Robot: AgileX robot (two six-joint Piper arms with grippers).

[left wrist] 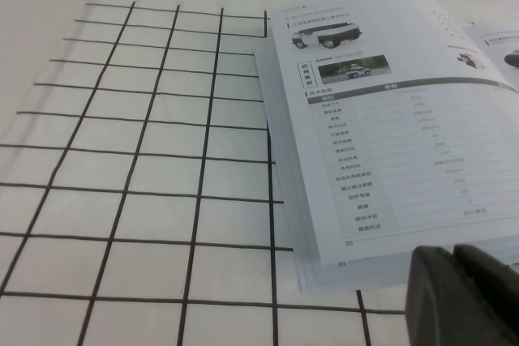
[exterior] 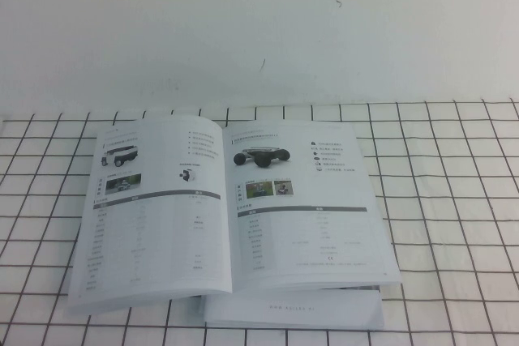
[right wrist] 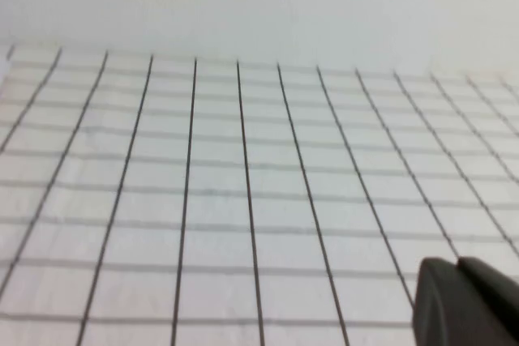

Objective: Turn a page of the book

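The book (exterior: 293, 312) lies open on the grid-marked table. The page (exterior: 154, 208) lies flat on the left side of the book, showing a small pale vehicle, a greenish photo and a table. It also shows in the left wrist view (left wrist: 381, 127). The right-hand leaf (exterior: 308, 200) shows a low black rounded vehicle. My left gripper (left wrist: 452, 255) is shut and empty, just off the book's near left corner. My right gripper (right wrist: 456, 266) is shut and empty over bare grid, with no book in its view. Neither gripper shows in the high view.
A white table sheet with a black grid (exterior: 454, 200) surrounds the book on all sides. A plain white wall (exterior: 259, 30) stands behind the table.
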